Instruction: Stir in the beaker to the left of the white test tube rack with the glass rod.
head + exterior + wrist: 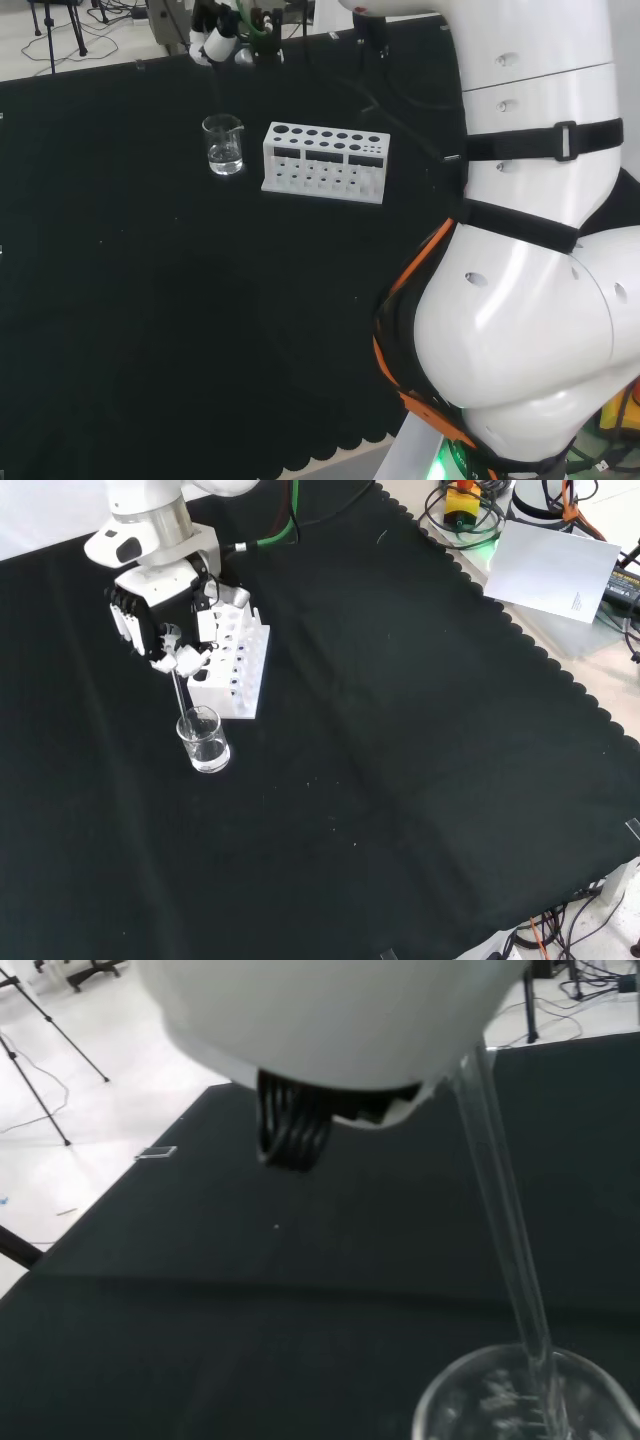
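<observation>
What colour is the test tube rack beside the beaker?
White; the test tube rack shows best in the head view.

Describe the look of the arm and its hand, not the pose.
The arm is glossy white with rounded links, black straps around it, and orange and black cables along its side. The hand is black and white, with white finger segments, below a grey metal wrist collar. A green cable trails behind.

Hand point(222, 38): in the head view cut off by the top edge, fingers too small to read.
Glass rod point(505, 1210): its upper end is hidden behind the blurred white hand (wrist view).
Beaker point(520, 1400): cut by the wrist view's edge; contents unclear.
White test tube rack point(235, 665): far end hidden behind the hand, front view.
</observation>
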`<act>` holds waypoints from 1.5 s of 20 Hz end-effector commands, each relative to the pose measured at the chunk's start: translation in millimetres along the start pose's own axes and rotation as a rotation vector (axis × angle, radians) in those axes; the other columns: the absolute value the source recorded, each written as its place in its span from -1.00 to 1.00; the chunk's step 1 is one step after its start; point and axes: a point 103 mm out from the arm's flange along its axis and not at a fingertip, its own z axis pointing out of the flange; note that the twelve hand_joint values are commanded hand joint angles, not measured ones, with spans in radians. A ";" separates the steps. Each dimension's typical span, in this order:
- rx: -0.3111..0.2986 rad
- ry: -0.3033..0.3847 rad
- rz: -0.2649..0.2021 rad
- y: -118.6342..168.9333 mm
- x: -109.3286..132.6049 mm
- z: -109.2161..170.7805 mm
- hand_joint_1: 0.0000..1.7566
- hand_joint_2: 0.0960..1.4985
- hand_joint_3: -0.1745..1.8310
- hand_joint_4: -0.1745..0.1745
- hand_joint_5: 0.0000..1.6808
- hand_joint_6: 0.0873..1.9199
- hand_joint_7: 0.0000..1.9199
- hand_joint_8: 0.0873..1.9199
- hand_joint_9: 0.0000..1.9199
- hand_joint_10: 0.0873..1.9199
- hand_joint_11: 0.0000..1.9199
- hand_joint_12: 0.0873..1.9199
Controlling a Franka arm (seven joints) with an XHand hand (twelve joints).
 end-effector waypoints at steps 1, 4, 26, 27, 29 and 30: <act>-0.005 -0.023 0.045 -22.8 -20.3 -16.3 0.40 -0.57 0.22 -1.00 0.67 -0.40 0.71 -0.21 0.98 -0.33 0.56 0.10; -0.005 -0.032 0.032 -28.8 -10.4 -14.9 0.40 -0.57 0.22 -1.00 0.67 -0.40 0.71 -0.21 0.98 -0.33 0.56 0.10; 0.016 -0.008 -0.046 5.8 28.7 2.9 0.40 -0.57 0.22 -1.00 0.67 -0.40 0.71 -0.21 0.98 -0.33 0.56 0.10; 0.014 -0.011 -0.037 5.3 22.5 1.4 0.40 -0.57 0.22 -1.00 0.67 -0.40 0.71 -0.21 0.98 -0.33 0.56 0.10; 0.011 -0.018 -0.019 2.4 10.9 -2.2 0.40 -0.57 0.22 -1.00 0.67 -0.40 0.71 -0.21 0.98 -0.33 0.56 0.10; 0.010 -0.023 -0.011 -0.2 5.7 -4.2 0.40 -0.57 0.22 -1.00 0.67 -0.40 0.71 -0.21 0.98 -0.33 0.56 0.10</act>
